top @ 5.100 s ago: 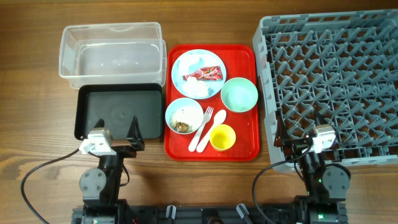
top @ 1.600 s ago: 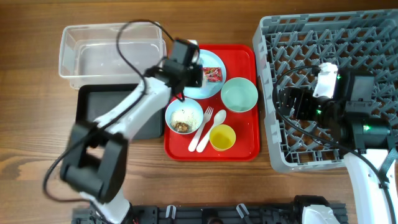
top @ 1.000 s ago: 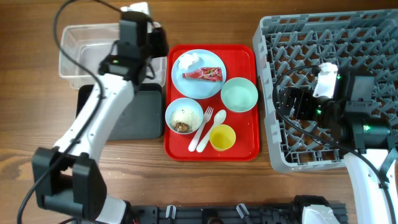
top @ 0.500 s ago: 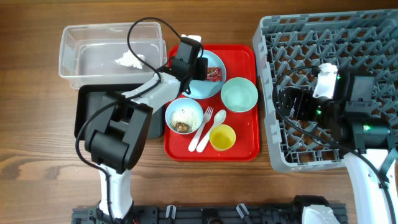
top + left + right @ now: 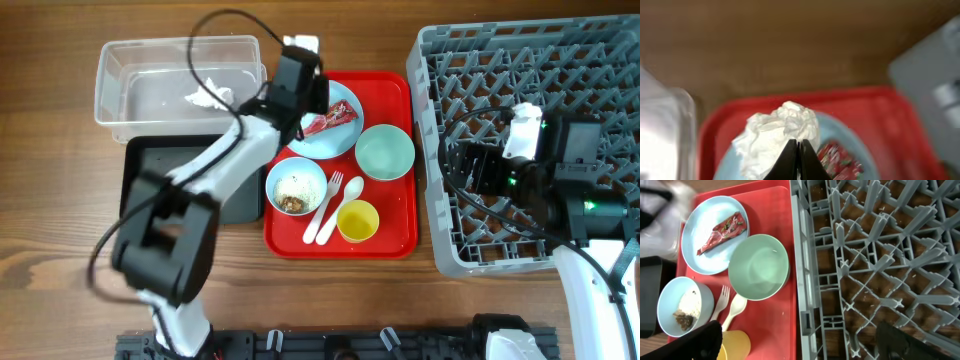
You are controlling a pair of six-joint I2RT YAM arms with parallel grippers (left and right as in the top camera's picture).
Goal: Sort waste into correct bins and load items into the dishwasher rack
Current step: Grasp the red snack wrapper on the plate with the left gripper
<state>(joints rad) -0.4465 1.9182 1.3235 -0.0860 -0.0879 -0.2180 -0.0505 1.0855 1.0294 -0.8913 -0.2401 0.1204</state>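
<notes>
— What has been altered, as seen from above?
— A first tissue [image 5: 208,95] is now found inside the clear tub [image 5: 110,60] at the far left, where none lay a few seconds ago. The left gripper [image 5: 302,98] has been brought back over the far-left part of the plate [image 5: 343,138] on the red tray [image 5: 392,235]. The wrapper [image 5: 330,122] is left on the plate, and the bowl with scraps [image 5: 295,187] has not been touched. One piece of waste may therefore be counted as sorted. Another is judged to be in hand, and nothing is yet loaded in the rack [image 5: 530,60].

— And from the left wrist?
— The fingers [image 5: 789,160] are seen pressed together with no gap, clamped on the lower edge of a second tissue [image 5: 782,122]. It is held over the plate's far part, with the wrapper just to its right. Whether it has been lifted clear of the plate cannot be told, as the picture is blurred.

— And from the right wrist?
— The right gripper [image 5: 797,327] is held over the left wall of the rack. Its fingers [image 5: 707,340] are set wide apart, and nothing is gripped or touched. The green bowl [image 5: 758,266], fork [image 5: 722,299], spoon [image 5: 737,306] and yellow cup [image 5: 737,345] are seen on the tray to the left, not yet loaded.
</notes>
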